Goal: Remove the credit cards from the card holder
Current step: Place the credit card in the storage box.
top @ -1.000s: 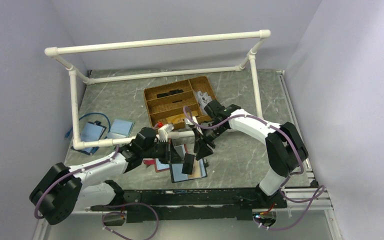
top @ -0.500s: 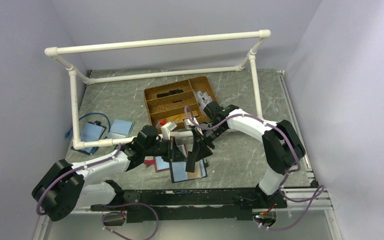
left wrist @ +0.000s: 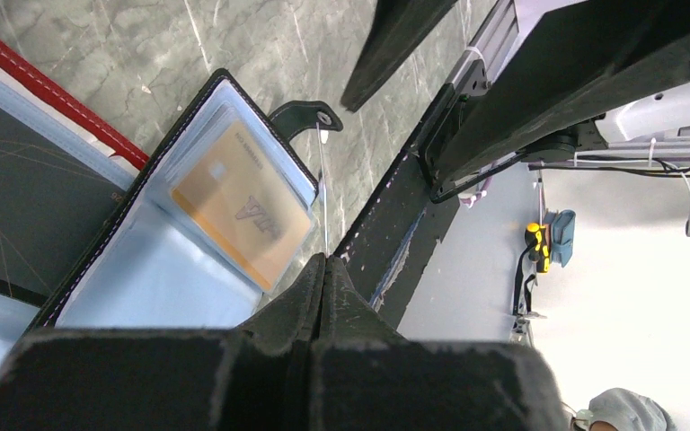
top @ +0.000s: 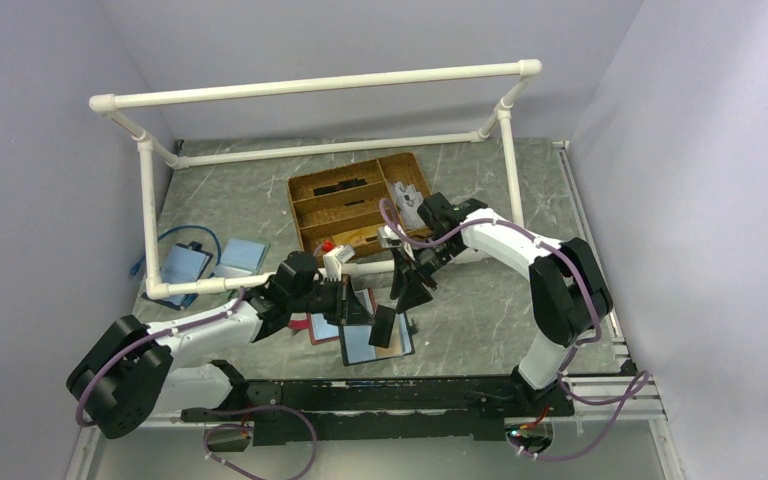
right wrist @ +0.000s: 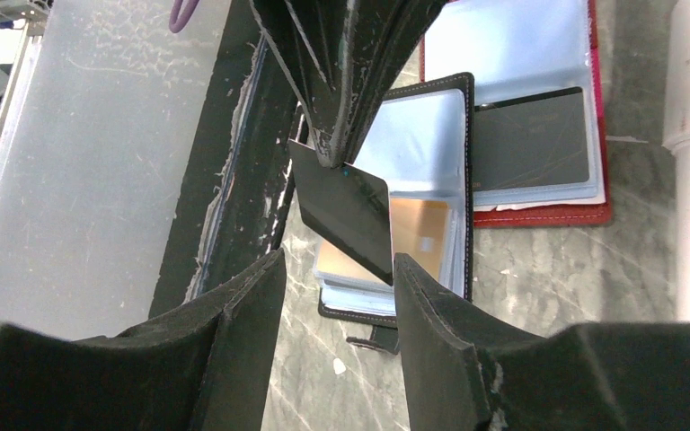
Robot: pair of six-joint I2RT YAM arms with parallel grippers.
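- Top external view: the left claw is clamped on a dark card. The card hangs just above the open card holder, which lies on the counter. The right claw hovers just beyond the card on its far side, with its fingers apart and nothing in them.
- Left wrist view: the fingers are pressed together, and the card shows only edge-on, as a thin pale line running away from the tips. Below it the holder lies flat and open, with a gold card in a clear sleeve of one half. A red-edged holder lies right beside it.
- Right wrist view: the dark card sits straight ahead, in line with the gap between the spread fingers. The left claw pinches it near the middle of its upper long edge, so its long axis slants across the view, down to the right, and its lower end is free. The card is clear of the holder. For a hand-over, the right claw is well placed and need only advance onto that free end. The gold card is not yet out.
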